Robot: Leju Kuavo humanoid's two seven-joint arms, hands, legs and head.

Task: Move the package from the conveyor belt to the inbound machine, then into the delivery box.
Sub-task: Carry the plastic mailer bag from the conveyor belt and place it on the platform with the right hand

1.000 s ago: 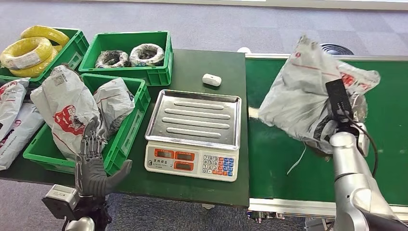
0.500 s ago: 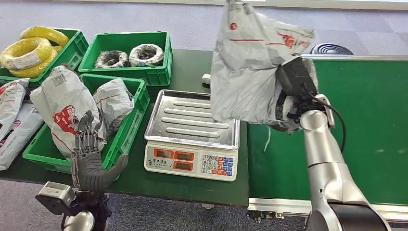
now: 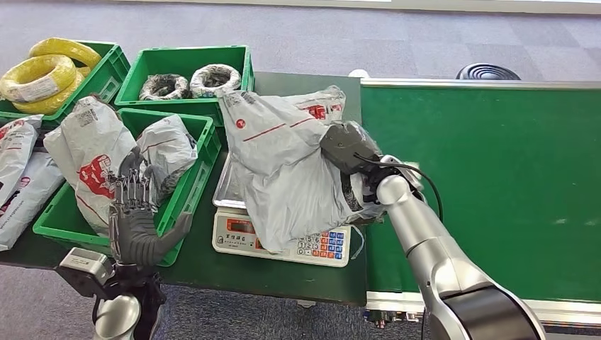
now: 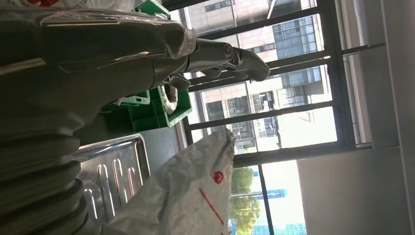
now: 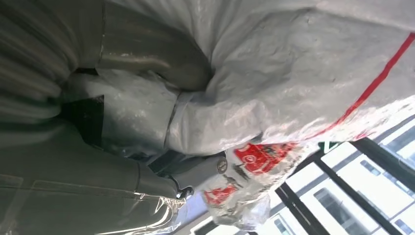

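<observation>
Right fingers: closed into the crumpled side of a grey package point(image 3: 283, 166); the right hand point(image 3: 352, 157) grips it from the belt side, and in the right wrist view the thick thumb point(image 5: 161, 58) presses into the plastic.
Package: grey plastic mailer with red markings, draped over the scale point(image 3: 283, 237); it covers most of the steel tray point(image 3: 228, 180) and hangs down over part of the keypad point(image 3: 324, 244). Whether its full weight rests on the tray cannot be told.
Right arm: silver, reaching in from below right, across the edge where the belt meets the tabletop.
Left fingers: spread apart and pointing up, holding nothing; the left hand point(image 3: 135, 219) hovers at the near corner of the front bin point(image 3: 188, 198), palm turned toward the scale.
Front bin: green crate just left of the scale, holding two more grey mailers point(image 3: 99, 156).
Back bins: one green crate point(image 3: 191, 106) with dark coils of wire behind the front bin, another point(image 3: 106, 74) with yellow coils at far left.
Loose mailers: a few lying on the tabletop point(image 3: 298, 280) at the far left edge point(image 3: 18, 177).
Belt: green conveyor point(image 3: 496, 177) to the right of the scale, bare surface.
Floor: grey carpet beyond the tabletop, with a black ribbed disc point(image 3: 486, 71) behind the belt.
Left wrist view: tall windows and buildings outside, with the mailer's top corner point(image 4: 195, 191) rising above the tray.
</observation>
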